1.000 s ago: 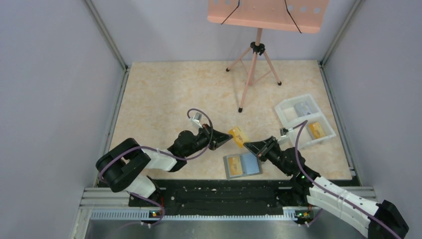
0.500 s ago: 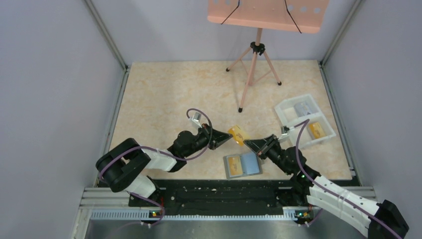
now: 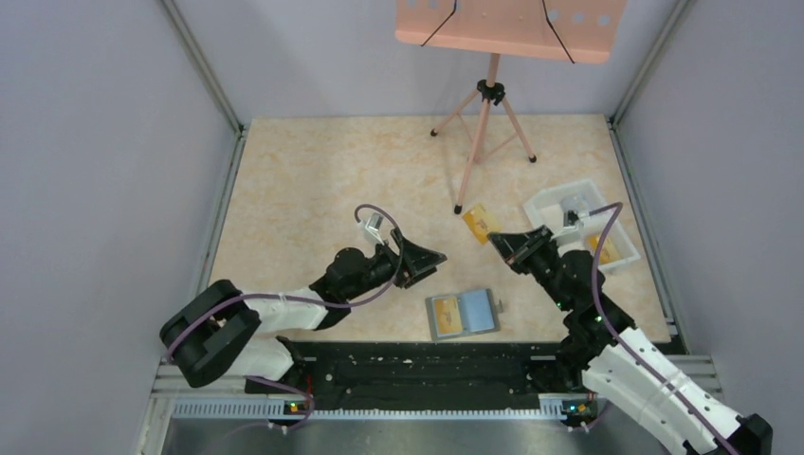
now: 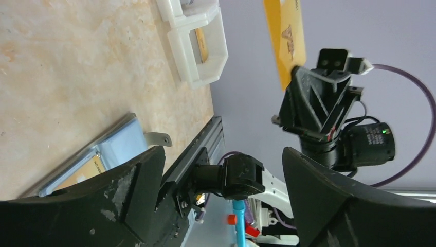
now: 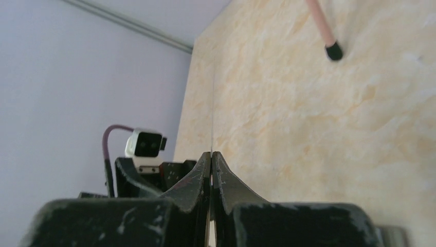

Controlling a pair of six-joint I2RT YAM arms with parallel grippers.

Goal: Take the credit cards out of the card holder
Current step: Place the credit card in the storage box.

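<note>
Credit card (image 3: 476,221), a yellow one, was handed over. The left tool (image 3: 431,258) was opened wide and the card was let go. It was clamped in the right tool (image 3: 492,237), at the tip, and carried toward the white tray (image 3: 542,199). Another yellow card (image 3: 448,318) was left in the card holder (image 3: 479,311), on the worktop near both tools.

Beige table (image 3: 313,180) (card holder (image 3: 462,314), tray (image 3: 540,205), tripod (image 3: 484,133))

1. 3 plain lilac-grey walls (image 3: 104,171) close in the left, far and right sides.
2. The tabletop (image 3: 322,180) is beige, marbled and evenly lit.
3. A pink music stand (image 3: 507,28) on a tripod (image 3: 488,123) with 3 black-tipped legs stands far, right of centre.
4. A metal rail (image 3: 427,406) runs along the near edge.
</note>
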